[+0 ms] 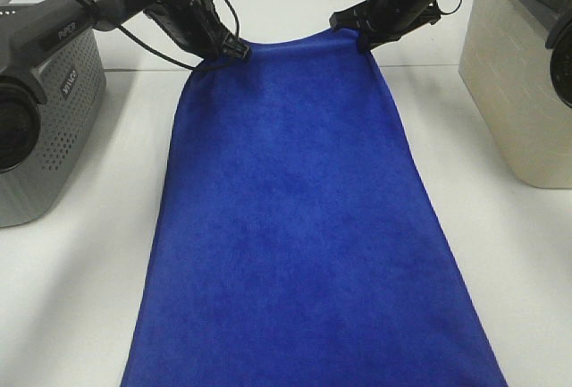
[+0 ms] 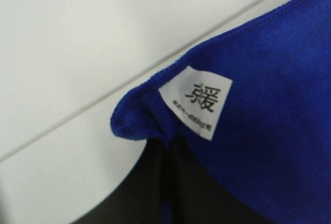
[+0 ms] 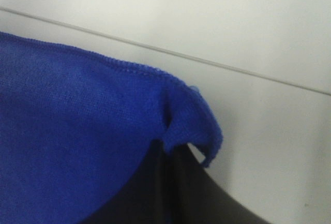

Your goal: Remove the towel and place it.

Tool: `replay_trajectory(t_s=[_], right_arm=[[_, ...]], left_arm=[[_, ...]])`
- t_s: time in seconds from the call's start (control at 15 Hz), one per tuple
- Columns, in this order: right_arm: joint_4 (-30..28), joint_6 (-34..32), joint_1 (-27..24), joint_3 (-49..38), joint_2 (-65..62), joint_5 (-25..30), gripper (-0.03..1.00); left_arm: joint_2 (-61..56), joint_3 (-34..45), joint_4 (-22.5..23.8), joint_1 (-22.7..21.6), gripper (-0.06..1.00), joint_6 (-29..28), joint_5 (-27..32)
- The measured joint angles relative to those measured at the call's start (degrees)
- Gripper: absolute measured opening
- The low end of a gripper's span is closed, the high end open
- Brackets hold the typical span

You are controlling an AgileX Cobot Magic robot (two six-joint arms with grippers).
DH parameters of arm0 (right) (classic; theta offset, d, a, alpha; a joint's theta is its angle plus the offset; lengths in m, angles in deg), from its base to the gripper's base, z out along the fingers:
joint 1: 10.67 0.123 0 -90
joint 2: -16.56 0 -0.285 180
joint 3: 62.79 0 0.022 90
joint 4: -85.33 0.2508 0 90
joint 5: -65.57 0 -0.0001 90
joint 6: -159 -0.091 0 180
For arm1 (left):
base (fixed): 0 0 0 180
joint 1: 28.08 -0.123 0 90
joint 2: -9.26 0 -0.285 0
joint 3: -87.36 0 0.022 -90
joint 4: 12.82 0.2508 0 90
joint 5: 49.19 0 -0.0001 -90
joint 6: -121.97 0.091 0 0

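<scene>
Blue plush fills the near foreground of the high view: the towel (image 1: 295, 226) spreads widest at the bottom edge of the frame and narrows as it rises toward the two far corners, where it is held up off the white table (image 1: 80, 298). Its far hem sags slightly between the holds. The left gripper (image 1: 234, 49) is clamped on the far left corner; its wrist camera shows the jaws together, pinching the cloth just beside the small white tag (image 2: 196, 102). The right gripper (image 1: 362, 37) is likewise closed on the far right corner, the fabric bunched into a small fold above the jaws in its own wrist view.

Judging by this, the grasp is done and the step in hand is the carry, with the towel stretched between both arms. The placing calls for both arms to move together at the same pace and spacing, so that neither corner slips out. A grey perforated box (image 1: 54, 110) stands on the left and a beige box (image 1: 514, 83) on the right, both near the towel's path.
</scene>
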Motion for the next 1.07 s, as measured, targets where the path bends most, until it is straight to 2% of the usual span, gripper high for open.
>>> replay_trajectory(t_s=[0.33,0.73,1.07], right_arm=[[-0.57,0.11,0.0,0.0,0.29,-5.67,0.02],[-0.8,0.23,0.0,0.0,2.29,-8.14,0.02],[-0.8,0.23,0.0,0.06,5.04,-9.91,0.02]], left_arm=[[0.63,0.0,0.63,0.0,0.01,2.86,-9.0],[2.69,0.0,1.6,0.0,0.01,3.5,-13.24],[4.64,0.0,2.18,-0.17,0.01,3.55,-14.32]])
